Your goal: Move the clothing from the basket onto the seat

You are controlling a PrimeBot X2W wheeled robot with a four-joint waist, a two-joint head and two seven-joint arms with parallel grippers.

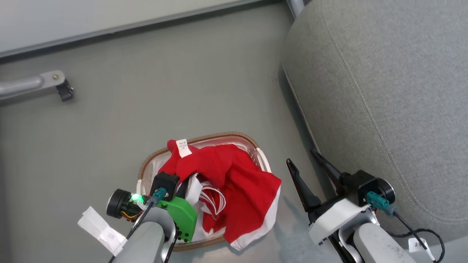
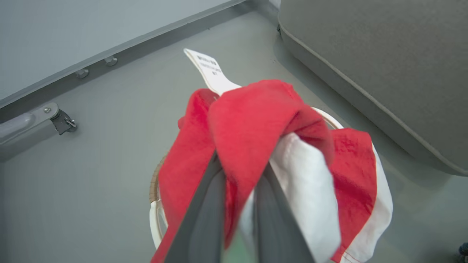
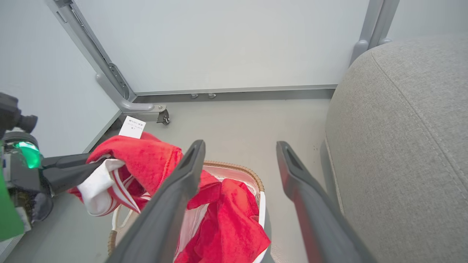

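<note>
- While the left gripper (image 2: 241, 163) is clamped on a fold of the clothing (image 1: 234, 175), the rest drapes over the basket (image 1: 226, 135).
- Soft, light and limp, it probably holds best by gathered folds.
- The right gripper (image 1: 300, 156) is spread, near the seat (image 1: 384, 91).

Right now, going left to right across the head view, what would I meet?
First the grey metal leg → basket with red clothing → open right gripper → seat.
</note>
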